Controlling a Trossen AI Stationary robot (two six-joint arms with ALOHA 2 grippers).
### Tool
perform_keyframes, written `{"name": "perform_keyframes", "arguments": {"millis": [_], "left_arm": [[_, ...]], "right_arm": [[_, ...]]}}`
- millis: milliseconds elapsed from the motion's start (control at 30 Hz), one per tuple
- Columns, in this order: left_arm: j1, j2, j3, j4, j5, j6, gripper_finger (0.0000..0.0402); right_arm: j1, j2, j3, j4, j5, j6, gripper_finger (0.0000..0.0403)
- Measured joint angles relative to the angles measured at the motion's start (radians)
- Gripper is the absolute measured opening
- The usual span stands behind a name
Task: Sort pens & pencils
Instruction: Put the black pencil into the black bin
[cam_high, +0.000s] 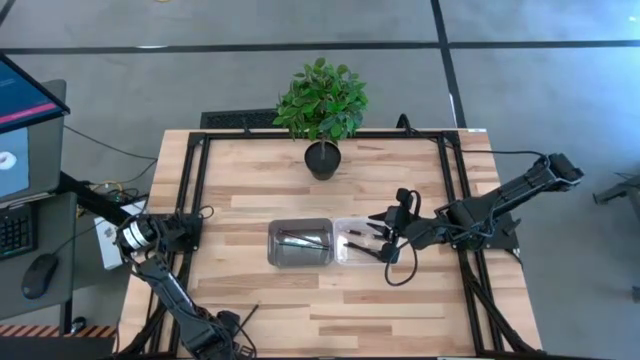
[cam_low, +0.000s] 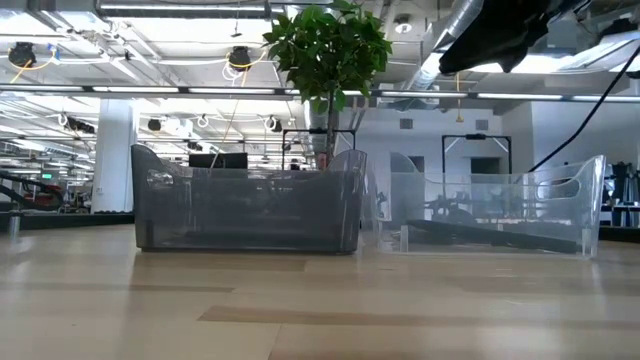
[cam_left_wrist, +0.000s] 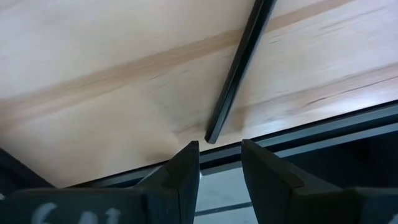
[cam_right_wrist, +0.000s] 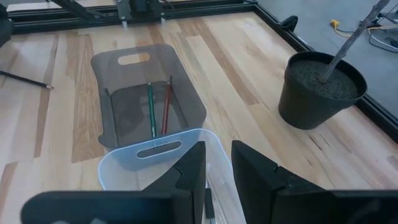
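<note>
Wooden table (cam_high: 330, 300), clear bin (cam_right_wrist: 118, 171) contents partly hidden behind right hand (cam_right_wrist: 217, 168)

- The right end effector (cam_high: 388, 232) hangs over the clear bin (cam_high: 360, 243), its arm stretched in from the counter's right edge, its fingers (cam_right_wrist: 186, 168) parted by a narrow gap.
- The left end effector (cam_left_wrist: 219, 163) sits well away from the clear bin, at the counter's front edge, left of centre, arm folded, fingers slightly apart, empty.
</note>
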Motion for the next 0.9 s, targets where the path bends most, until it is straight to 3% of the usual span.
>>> {"name": "perform_keyframes", "arguments": {"millis": [400, 900], "left_arm": [[0.012, 0.067, 0.005, 0.025, 0.067, 0.083, 0.0110], [0.014, 0.070, 0.006, -0.021, 0.001, 0.132, 0.0110]], "right_arm": [[0.000, 0.000, 0.000, 0.003, 0.000, 0.000, 0.0102], [0.000, 0.000, 0.000, 0.007, 0.000, 0.001, 0.0102]]}}
